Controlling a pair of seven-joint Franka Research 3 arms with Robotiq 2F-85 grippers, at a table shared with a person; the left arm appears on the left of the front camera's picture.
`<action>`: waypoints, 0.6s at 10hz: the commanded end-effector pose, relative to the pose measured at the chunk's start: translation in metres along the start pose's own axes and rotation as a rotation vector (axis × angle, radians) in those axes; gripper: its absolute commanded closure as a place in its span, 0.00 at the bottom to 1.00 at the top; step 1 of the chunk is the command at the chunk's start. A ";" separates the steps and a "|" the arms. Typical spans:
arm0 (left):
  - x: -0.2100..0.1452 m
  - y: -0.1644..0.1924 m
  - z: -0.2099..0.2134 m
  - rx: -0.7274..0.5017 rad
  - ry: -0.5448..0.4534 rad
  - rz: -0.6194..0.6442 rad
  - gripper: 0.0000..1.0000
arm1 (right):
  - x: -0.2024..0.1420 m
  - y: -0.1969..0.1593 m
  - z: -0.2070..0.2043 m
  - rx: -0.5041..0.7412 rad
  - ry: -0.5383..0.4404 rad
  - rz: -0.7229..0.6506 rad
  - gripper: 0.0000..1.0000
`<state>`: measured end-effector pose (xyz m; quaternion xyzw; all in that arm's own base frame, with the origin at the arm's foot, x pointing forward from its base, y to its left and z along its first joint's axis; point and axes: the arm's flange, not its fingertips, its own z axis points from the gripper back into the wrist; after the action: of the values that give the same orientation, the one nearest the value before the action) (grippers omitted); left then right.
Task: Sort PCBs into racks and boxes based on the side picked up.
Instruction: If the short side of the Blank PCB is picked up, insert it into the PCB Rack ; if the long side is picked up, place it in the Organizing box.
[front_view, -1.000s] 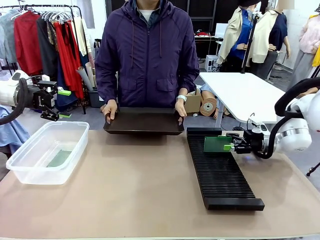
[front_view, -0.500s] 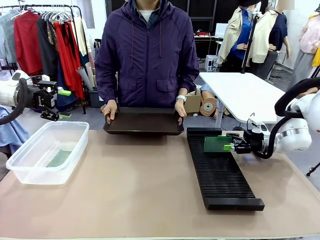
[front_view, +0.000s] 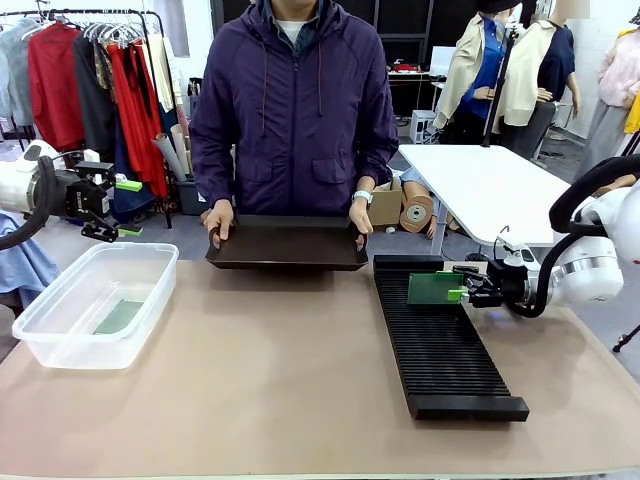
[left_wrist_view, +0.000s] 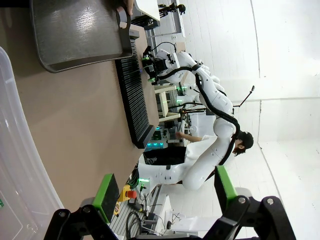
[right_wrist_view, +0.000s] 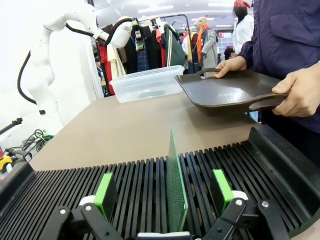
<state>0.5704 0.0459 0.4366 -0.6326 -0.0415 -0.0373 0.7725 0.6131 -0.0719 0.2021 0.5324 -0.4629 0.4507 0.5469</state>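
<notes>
Our right gripper (right_wrist_view: 167, 200) stands wide open astride the PCB (right_wrist_view: 175, 187), which stands upright in the rack (front_view: 440, 340), apparently unclamped. Our left gripper (left_wrist_view: 165, 192) hangs open, empty. We judge the board thin, stiff, light: grip its edges.

Green PCB (right_wrist_view: 176, 187), black slotted rack (front_view: 440, 340), clear box (front_view: 95, 305), dark tray (front_view: 288, 243)

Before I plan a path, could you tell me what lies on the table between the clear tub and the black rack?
In the front view, only bare tan tabletop lies between the clear tub and the black rack.
</notes>
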 end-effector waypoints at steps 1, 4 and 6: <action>0.000 0.000 0.001 0.001 -0.004 0.000 0.00 | 0.003 -0.001 -0.001 0.000 -0.002 0.006 0.00; 0.000 0.000 0.001 0.001 -0.004 0.000 0.00 | 0.000 0.000 0.000 0.000 0.000 0.000 0.00; 0.000 0.000 0.001 0.001 -0.004 0.000 0.00 | 0.015 0.001 -0.012 0.010 -0.008 0.005 0.00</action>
<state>0.5704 0.0459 0.4366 -0.6326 -0.0415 -0.0373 0.7725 0.6140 -0.0682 0.2043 0.5341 -0.4636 0.4520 0.5436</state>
